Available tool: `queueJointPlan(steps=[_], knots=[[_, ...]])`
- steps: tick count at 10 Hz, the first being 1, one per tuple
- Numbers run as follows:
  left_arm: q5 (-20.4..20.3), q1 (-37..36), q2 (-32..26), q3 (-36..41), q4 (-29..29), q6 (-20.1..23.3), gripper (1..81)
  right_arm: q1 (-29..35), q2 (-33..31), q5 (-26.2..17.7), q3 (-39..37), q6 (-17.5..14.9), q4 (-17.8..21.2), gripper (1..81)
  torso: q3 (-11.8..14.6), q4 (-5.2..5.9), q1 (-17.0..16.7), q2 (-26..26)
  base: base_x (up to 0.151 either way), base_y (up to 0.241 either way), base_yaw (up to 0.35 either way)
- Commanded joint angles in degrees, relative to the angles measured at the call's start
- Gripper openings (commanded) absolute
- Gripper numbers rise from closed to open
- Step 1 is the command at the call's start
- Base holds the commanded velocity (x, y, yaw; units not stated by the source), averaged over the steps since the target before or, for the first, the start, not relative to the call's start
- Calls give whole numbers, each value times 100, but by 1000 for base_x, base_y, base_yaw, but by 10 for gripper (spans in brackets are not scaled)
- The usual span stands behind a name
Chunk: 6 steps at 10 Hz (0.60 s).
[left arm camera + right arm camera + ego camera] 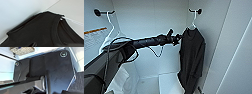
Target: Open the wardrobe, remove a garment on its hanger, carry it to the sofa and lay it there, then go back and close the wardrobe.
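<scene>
The wardrobe (151,20) stands open and I look into its white inside. On the right, the black garment (191,60) hangs long and limp from a white hanger (193,20) hooked on a dark peg (199,11). My left arm reaches across from the left, and the left gripper (177,38) is at the garment's collar and near shoulder. In the left wrist view the garment (37,31) is very close, with the hanger (72,20) poking out at its neck and a dark fingertip (33,44) against the cloth.
A second white hanger (109,32) hangs from a peg at the left with a white shirt (121,77) below it. The open wardrobe door (239,50) stands at the right. A woven basket (22,50) appears in the right wrist view.
</scene>
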Motion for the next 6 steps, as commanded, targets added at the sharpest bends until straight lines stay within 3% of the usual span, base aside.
queueJointPlan(steps=[1,3,6], knots=[[-262,-1455,38,-237,-267,-16,811,228,107,-326,10,-6,36,811,0,0,0,0,0,0,0],[-552,-1639,64,-351,-469,-16,811,229,133,-326,10,-6,36,811,-2,0,2,2,0,0,0],[-561,-1850,275,-492,-557,-16,811,220,151,-326,1,-6,36,811,-2,0,2,2,0,0,0]])
